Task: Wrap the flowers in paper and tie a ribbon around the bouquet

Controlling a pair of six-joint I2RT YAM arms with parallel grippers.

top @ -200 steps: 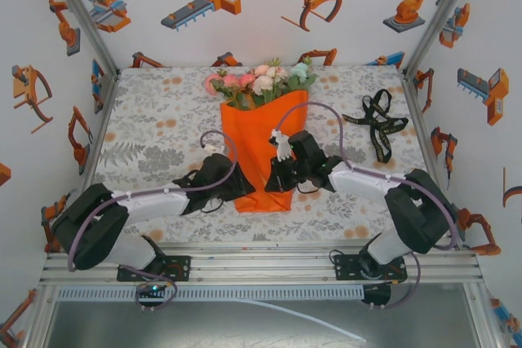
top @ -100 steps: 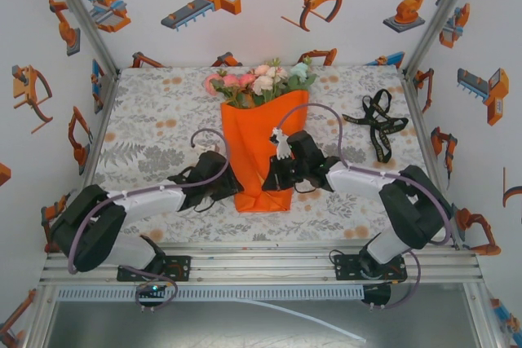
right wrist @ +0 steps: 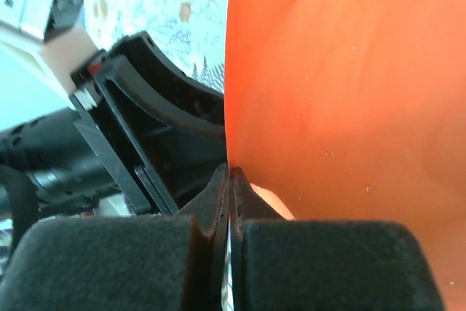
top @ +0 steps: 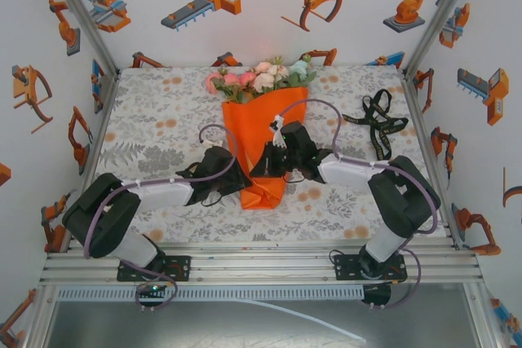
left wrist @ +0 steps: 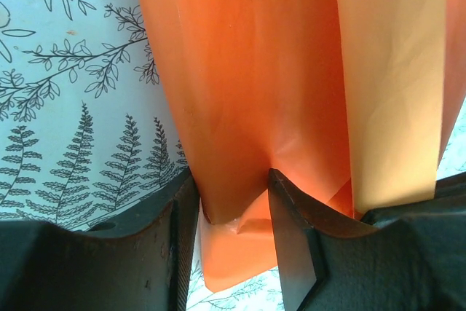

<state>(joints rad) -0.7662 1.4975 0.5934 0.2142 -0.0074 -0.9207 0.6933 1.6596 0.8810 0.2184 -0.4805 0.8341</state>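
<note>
Floral-print table (top: pixel 155 128), robot-sticker walls. Orange paper (top: pixel 263 124) is already folded into a cone round the flowers (top: pixel 261 79), blooms poking out beyond both grippers. Left gripper (left wrist: pixel 233 205) is half-closed, pinching a gathered fold at the cone's near end. Right gripper (right wrist: pixel 229 180) has jaws fully together, the paper edge seemingly nipped in the tips. Black ribbon (top: pixel 377 124) lies well right of the right gripper, untouched. Wrap looks nearly done, tying not started.

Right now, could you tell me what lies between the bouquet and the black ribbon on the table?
In the top external view, bare floral tablecloth lies between the bouquet and the black ribbon, with the right arm's purple cable arching over it.
</note>
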